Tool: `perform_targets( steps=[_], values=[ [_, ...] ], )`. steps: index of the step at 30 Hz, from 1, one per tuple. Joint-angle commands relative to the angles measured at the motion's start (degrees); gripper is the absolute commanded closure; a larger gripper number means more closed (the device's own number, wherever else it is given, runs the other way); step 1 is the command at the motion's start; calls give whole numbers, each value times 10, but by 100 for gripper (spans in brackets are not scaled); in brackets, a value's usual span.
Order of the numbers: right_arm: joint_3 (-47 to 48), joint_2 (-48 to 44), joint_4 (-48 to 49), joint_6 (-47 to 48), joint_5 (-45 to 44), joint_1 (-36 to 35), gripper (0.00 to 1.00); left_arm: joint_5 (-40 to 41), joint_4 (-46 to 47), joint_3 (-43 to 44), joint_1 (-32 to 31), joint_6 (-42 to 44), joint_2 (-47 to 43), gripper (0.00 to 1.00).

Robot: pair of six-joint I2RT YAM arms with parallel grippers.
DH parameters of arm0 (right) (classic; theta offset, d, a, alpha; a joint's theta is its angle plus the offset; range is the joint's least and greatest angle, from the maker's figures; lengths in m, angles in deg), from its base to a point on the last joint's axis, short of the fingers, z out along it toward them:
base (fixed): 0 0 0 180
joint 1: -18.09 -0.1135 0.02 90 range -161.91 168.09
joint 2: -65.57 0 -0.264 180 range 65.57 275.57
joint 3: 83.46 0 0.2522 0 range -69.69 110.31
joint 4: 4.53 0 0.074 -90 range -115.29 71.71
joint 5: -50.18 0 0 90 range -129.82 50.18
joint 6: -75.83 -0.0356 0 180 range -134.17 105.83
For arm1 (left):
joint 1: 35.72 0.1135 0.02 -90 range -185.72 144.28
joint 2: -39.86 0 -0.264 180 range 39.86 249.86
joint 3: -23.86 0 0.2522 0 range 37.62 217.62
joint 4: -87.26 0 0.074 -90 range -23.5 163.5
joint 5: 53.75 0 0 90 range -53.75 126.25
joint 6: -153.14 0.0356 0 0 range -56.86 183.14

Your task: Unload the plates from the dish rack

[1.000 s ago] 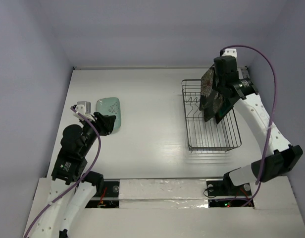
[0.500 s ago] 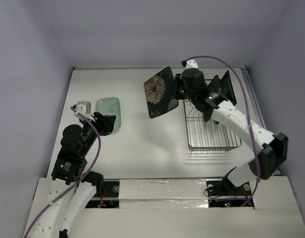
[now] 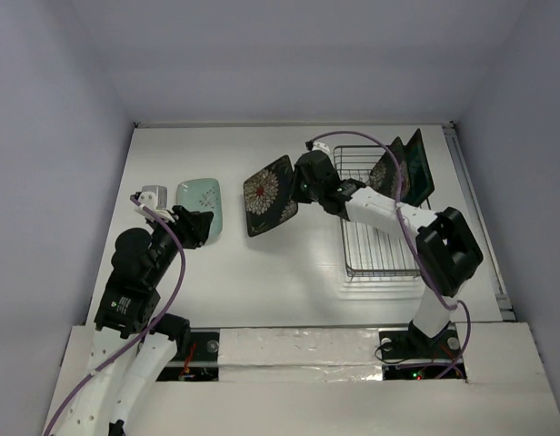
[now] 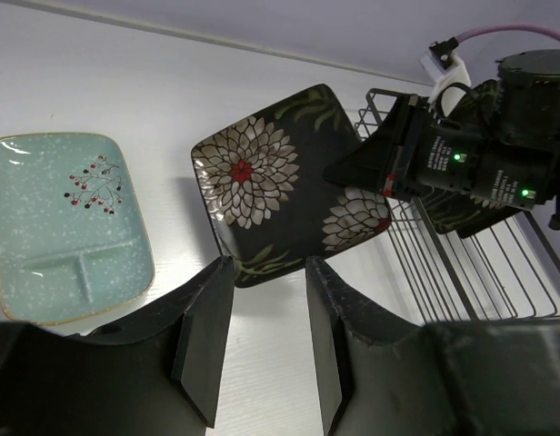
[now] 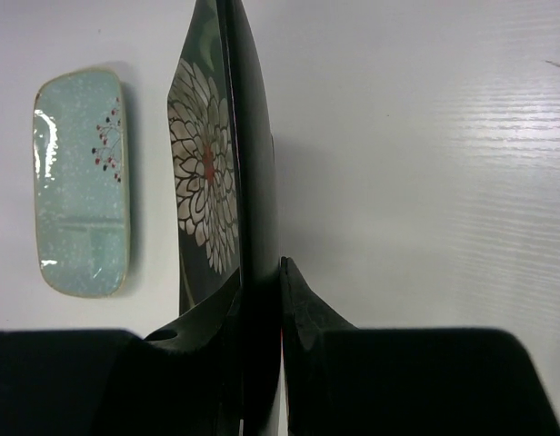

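Nearest the arm bases, the left gripper (image 3: 200, 227) hovers low over the white table (image 3: 262, 291). Its two black fingers (image 4: 203, 336) stand parted with nothing between them.

Just beyond those fingertips, to their left in the left wrist view, the pale mint green squarish plate (image 4: 66, 227) lies flat on the table, face up. It has a small sprig of red berries and a shallow divider. Whether the fingers touch its rim I cannot tell.

Farther out, ahead of the left fingers, the right gripper (image 3: 295, 189) is clamped on the edge of a black squarish plate with white flower patterns (image 3: 269, 195). The rim is pinched between the two fingertips (image 5: 294, 291), and the plate reaches forward from them, tilted with its flowered face up. It is well apart from the mint plate.

Behind the right fingers, on the wrist side, stands the rectangular dish rack of thin grey metal wire (image 3: 389, 245). At its far end a second black flowered plate (image 3: 386, 171) and a dark plate with a teal centre (image 3: 418, 163) stand on edge.
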Motion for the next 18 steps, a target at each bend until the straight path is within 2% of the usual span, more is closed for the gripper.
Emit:
perform_targets(
  steps=[1, 12, 13, 18],
  values=[
    [11, -7, 137, -39, -3, -6, 100, -10, 32, -6, 1, 4, -2, 65],
    [-51, 41, 151, -45, 9, -6, 99, -10, 33, -7, 1, 3, 1, 65],
    [-61, 45, 151, -46, 7, -6, 97, -11, 33, -7, 1, 4, 1, 65],
    [-87, 54, 133, -40, -12, -6, 70, -11, 33, -7, 1, 3, 2, 65]
  ],
)
